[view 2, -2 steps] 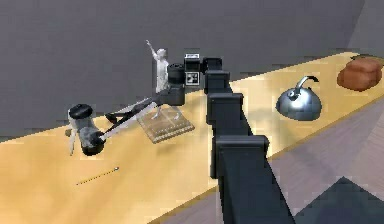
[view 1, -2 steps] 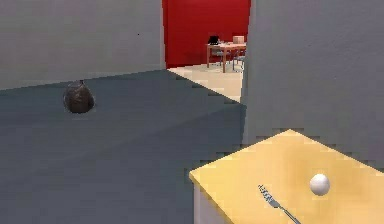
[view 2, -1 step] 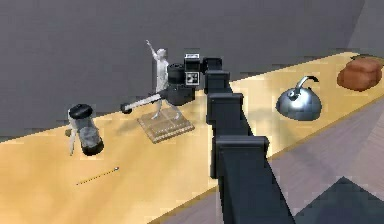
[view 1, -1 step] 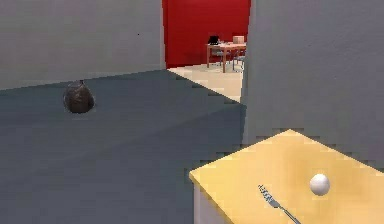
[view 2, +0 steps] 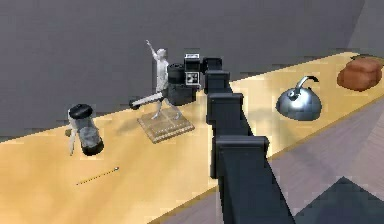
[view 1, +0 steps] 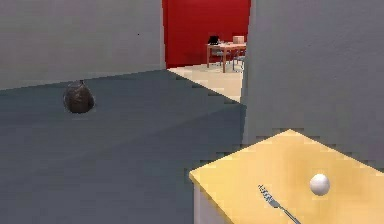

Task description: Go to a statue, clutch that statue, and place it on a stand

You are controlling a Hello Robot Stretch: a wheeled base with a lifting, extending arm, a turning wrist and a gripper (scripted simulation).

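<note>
**Arm side view, left to right; all places are given from the statue.**

(a) Well to the statue's left, on the same yellow counter (view 2: 40, 165), stands a dark jar-like vessel (view 2: 85, 132). A thin stick (view 2: 98, 176) lies flat in front of the vessel.

(b) The statue (view 2: 158, 66), the task's thing, is a white figure with one arm raised. It is upright over a pale glassy base (view 2: 168, 128) on the counter.

(c) My gripper (view 2: 150, 99) has its dark body just right of the statue and its fingers at the height of the figure's legs. I judge that a low hold there would keep the tall figure from tipping. The statue stands at or behind my fingers, so I cannot tell whether they touch it or whether I hold anything.

(d) My arm (view 2: 235, 140) crosses the counter to the statue's right, reaching out because the figure stands far back.

(e) Farther right of the statue sits a grey kettle (view 2: 297, 101), and beyond it a brown loaf-like lump (view 2: 360, 72).

**Forward view.** A yellow table corner (view 1: 250, 170) carries a white ball (view 1: 319, 183). Its relation to the statue cannot be told.

**Stage, as I judge it:** I am at the grasp, and placing on a stand is not yet done.
</note>
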